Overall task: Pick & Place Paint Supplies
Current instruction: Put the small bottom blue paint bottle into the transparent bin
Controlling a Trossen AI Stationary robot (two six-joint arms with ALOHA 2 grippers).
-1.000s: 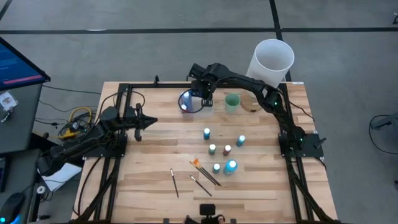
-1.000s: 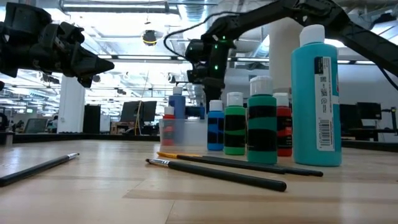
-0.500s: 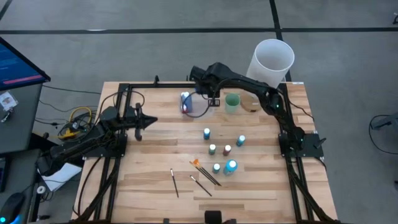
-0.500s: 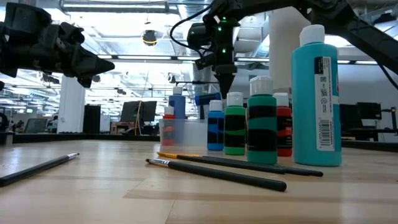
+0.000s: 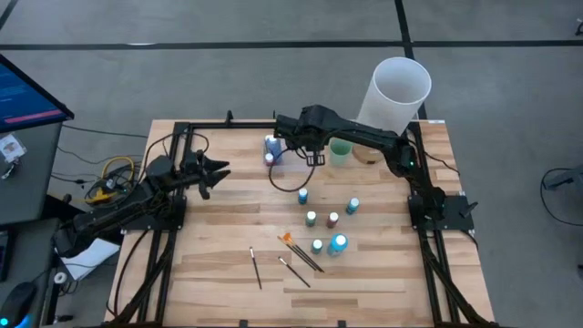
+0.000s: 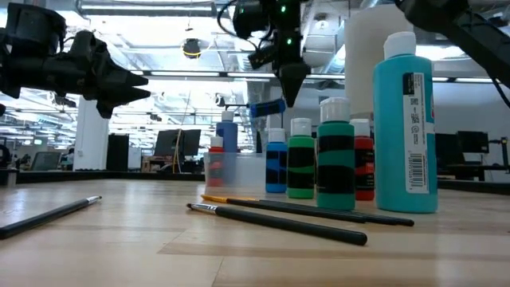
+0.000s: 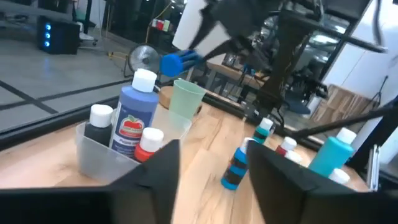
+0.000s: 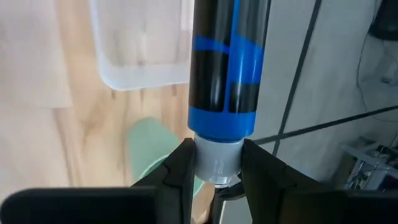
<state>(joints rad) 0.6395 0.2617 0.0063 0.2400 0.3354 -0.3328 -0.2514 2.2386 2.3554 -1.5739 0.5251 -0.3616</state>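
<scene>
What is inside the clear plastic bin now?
The clear bin holds a tall blue bottle, a small red bottle and a dark bottle. Their bottoms are blurred by its wall.

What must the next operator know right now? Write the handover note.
Right gripper: shut on the cap of a blue bottle, held in the air near the clear bin at the table's rear.
Left gripper: open, empty, waiting over the table's left side.
Done: three bottles stand in the bin.
Left: drop the held bottle in the bin, then take the six bottles and the brushes lying mid-table.
</scene>
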